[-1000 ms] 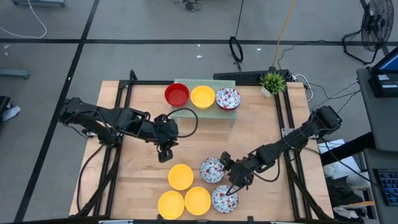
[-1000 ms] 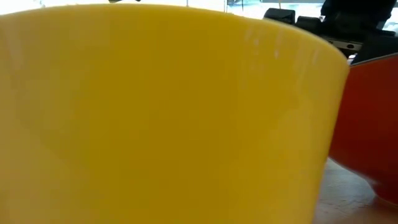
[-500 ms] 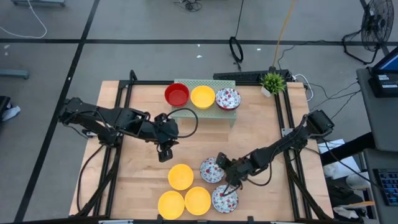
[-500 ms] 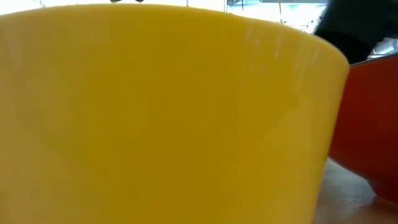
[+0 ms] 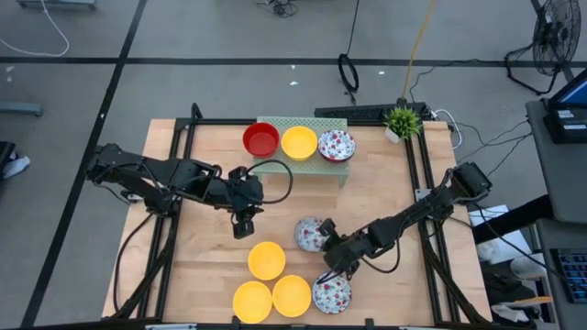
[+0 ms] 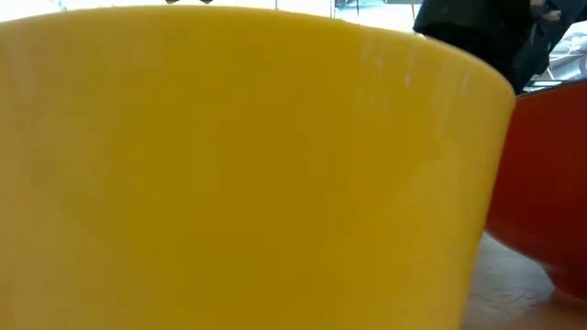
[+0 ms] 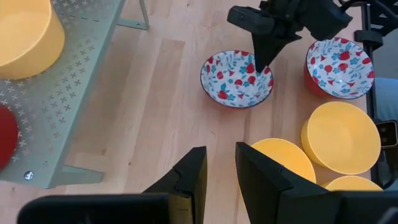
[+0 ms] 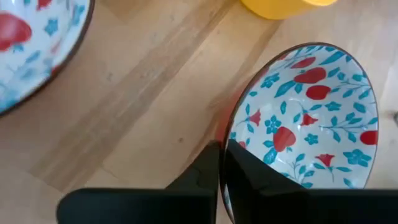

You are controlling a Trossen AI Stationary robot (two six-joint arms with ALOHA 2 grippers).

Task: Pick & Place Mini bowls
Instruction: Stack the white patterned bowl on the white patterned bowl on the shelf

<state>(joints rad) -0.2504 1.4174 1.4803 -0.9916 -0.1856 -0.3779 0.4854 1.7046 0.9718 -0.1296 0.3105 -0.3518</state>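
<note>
Left of the pale green mesh rack (image 5: pixel 303 158) and a little nearer the table's front edge, the left gripper (image 5: pixel 243 225) hangs over bare wood with its fingers slightly parted on nothing. On the rack sit a red bowl (image 5: pixel 260 139), a yellow bowl (image 5: pixel 299 142) and a floral bowl (image 5: pixel 336 145), side by side. In front of the rack lie three yellow bowls (image 5: pixel 267 259) close together. Just to their right, the right gripper (image 5: pixel 327 244) has its fingers pressed together on the rim of a floral mini bowl (image 5: pixel 310 234), one finger inside the wall and one outside. A second floral bowl (image 5: pixel 331 292) rests on the table farther from the rack. These bowls look rigid, thin-walled and glossy, probably light but slick and likely to chip if dropped. A pinch across the rim wall seems the only sound hold, kept level. The table (image 5: pixel 385 192) is pale, smooth wood.
</note>
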